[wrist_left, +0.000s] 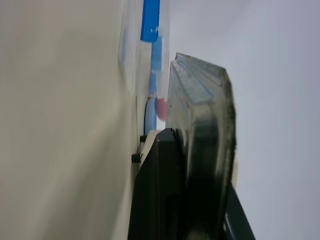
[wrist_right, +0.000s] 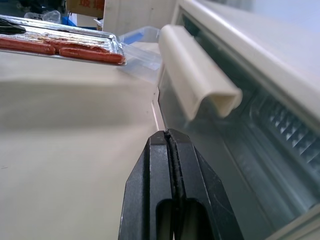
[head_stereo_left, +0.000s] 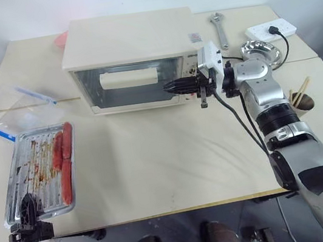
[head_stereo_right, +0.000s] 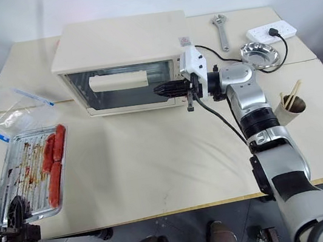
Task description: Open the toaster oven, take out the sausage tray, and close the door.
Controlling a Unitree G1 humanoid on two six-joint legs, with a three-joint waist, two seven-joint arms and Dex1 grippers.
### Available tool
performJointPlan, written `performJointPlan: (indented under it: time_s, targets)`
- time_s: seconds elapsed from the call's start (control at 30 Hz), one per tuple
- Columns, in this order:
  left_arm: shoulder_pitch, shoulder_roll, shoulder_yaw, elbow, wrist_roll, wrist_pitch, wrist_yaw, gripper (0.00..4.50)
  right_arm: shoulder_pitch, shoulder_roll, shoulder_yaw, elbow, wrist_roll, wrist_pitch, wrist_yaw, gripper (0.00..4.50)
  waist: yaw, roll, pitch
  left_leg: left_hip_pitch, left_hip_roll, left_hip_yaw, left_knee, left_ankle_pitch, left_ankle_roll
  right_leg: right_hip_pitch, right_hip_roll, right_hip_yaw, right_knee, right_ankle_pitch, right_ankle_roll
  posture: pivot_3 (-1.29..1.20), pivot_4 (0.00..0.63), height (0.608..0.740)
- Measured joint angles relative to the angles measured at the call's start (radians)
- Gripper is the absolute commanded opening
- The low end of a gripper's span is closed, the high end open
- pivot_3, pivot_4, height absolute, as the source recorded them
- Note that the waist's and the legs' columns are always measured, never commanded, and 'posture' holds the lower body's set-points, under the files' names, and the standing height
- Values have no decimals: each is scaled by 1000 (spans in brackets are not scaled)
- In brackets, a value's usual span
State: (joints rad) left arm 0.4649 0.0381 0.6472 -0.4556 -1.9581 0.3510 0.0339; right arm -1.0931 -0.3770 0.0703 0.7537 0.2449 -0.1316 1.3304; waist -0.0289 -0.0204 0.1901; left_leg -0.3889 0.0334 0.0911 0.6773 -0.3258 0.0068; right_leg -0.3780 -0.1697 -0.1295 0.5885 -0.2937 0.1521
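Observation:
The cream-white toaster oven point(head_stereo_left: 130, 37) stands at the back middle of the table. Its glass door point(head_stereo_left: 122, 95) is up against the front, with the bar handle point(head_stereo_left: 129, 77) near its top. My right gripper point(head_stereo_left: 168, 87) is shut and empty, pointing left, its tips at the door's right part below the handle point(wrist_right: 197, 82). The sausage tray point(head_stereo_left: 34, 172) lies at the table's front left, holding several red sausages point(head_stereo_left: 64, 161), its near end just short of the table edge. There my left gripper point(head_stereo_left: 26, 207) is shut on the tray's near rim.
A clear plastic box with blue clips point(head_stereo_left: 9, 108) lies behind the tray. Right of the oven are a wrench point(head_stereo_left: 219, 29), a white power strip point(head_stereo_left: 270, 30), a round steel dish point(head_stereo_left: 259, 50) and a paper cup with chopsticks point(head_stereo_left: 301, 99). A black cord runs under my right arm.

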Motion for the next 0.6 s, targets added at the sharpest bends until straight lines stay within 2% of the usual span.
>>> performJointPlan:
  time_s: [0.23, 0.27, 0.33, 0.47, 0.6]
  targets:
    - [-3, 48, -50, -4, 0, 58, 32, 0, 21, -24, 0, -102, 11, 71, 33, 32, 0, 1, 0, 0, 1, 0, 5, 0, 0, 0, 1, 3, 1, 0, 0, 0, 150, 740]
    - [-6, 53, -55, -6, 0, 68, 35, 0, 39, -37, 1, -145, 15, 89, 43, 194, 1, 1, 0, 0, 1, 0, 5, 0, 0, 0, 1, 3, 1, 0, 0, 0, 150, 740]
    - [-9, 64, -60, -9, 0, 92, 42, 0, 96, -72, 2, -231, 26, 116, 74, 610, 5, 1, 0, 0, 1, -1, 5, 0, 0, 0, 1, 3, 1, 0, 0, 0, 150, 740]
    - [-10, 83, -61, -10, 0, 144, 54, 0, 226, -129, 5, -324, 58, 137, 151, 2004, 4, 1, 1, 0, 1, 0, 4, -1, 1, -1, 1, 4, 0, 0, 0, 0, 150, 740]
    - [-32, 109, -61, -4, 0, 200, 60, 0, 285, -148, -2, -356, 102, 122, 189, 3424, -2, 3, 2, 2, 2, 2, 5, -1, 1, -1, 2, 7, 2, 0, 0, 0, 150, 740]
